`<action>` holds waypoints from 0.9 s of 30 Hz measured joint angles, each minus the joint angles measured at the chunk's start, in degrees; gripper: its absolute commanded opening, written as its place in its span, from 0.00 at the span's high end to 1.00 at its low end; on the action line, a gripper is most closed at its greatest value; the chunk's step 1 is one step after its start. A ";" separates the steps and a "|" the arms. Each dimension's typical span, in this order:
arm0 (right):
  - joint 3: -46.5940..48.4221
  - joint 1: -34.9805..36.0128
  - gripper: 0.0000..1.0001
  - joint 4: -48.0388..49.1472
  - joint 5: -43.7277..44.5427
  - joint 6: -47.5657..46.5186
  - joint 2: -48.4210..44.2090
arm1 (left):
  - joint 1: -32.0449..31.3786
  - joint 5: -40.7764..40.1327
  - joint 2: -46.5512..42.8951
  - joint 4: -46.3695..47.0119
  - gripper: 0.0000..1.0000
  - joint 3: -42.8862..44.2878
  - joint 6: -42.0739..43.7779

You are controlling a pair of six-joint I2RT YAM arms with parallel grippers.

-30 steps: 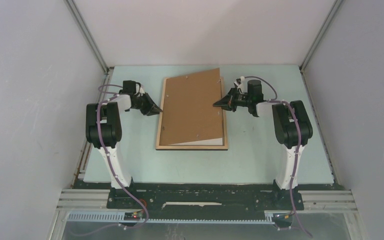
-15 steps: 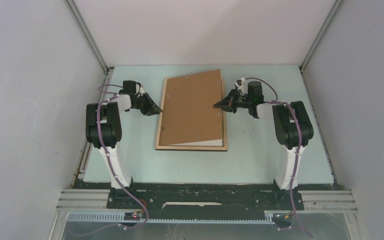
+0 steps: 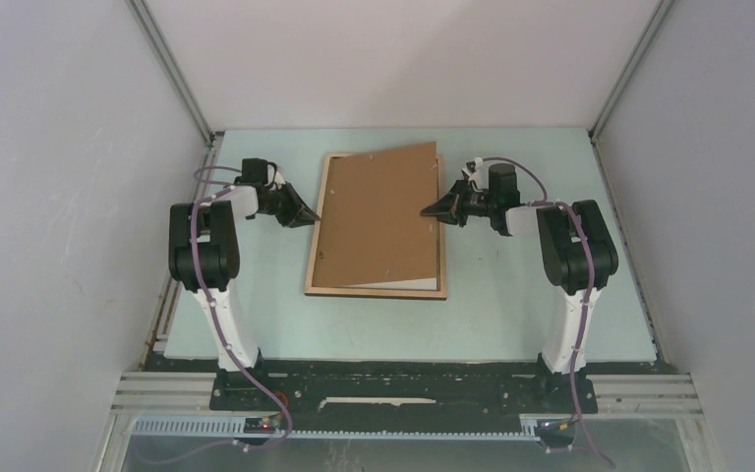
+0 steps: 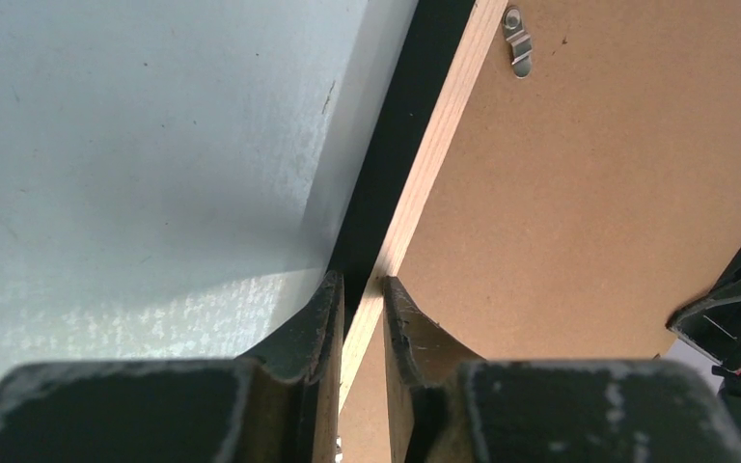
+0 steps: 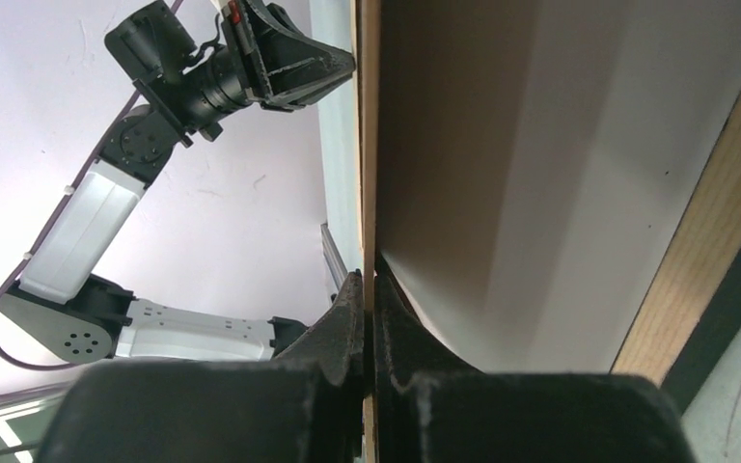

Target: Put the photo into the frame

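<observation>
As the large rectangular picture frame lay back-up on the pale green desk, light wood rim uppermost, its long axis ran away from my bases, between my two arms. My left pincer pinched the frame's left long rim, one finger on either side of the wood, as the left wrist view showed. My right pincer was pressed together on the right long edge of the plain brown backing board, and that edge stood tilted slightly up off the frame. The board's long axis lay a little skewed to the frame's: its far right corner reached over the rim, while its near edge slanted inside it. The thin rectangular photo lay inside the frame beneath the board, left of my right pincer and right of my left. Only a broad white face of it showed beneath the raised board, so its picture side could not be told. I judged that the coming move turned on this skew: the board had to be squared with the rim before it could drop in, and my right pincer was the nearer to it. Count: one frame, one photo, one backing board, two pincers, and several small metal clips around the board's edges.
</observation>
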 measured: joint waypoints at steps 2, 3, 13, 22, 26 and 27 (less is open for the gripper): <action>-0.17 -0.11 1.00 -0.02 -0.37 0.24 0.00 | 0.00 0.15 0.07 0.07 0.80 0.00 -0.04; -0.28 -0.15 1.00 0.00 -0.48 0.26 0.00 | 0.00 0.31 0.09 0.11 0.80 0.00 -0.04; -0.37 -0.42 1.00 5.60 -2.75 4.00 2.03 | -0.04 0.87 0.28 0.33 0.81 0.00 -0.42; 0.96 -0.79 0.94 1.07 -2.10 -0.15 4.39 | 0.17 0.72 0.28 0.61 0.81 0.00 -0.42; 5.75 -0.63 0.86 -13.00 0.52 -8.13 4.20 | 0.15 0.74 0.28 0.74 0.81 0.00 -0.48; 7.80 -0.46 0.82 -17.77 1.68 -10.25 4.20 | 0.15 0.74 0.31 0.79 0.81 0.00 -0.52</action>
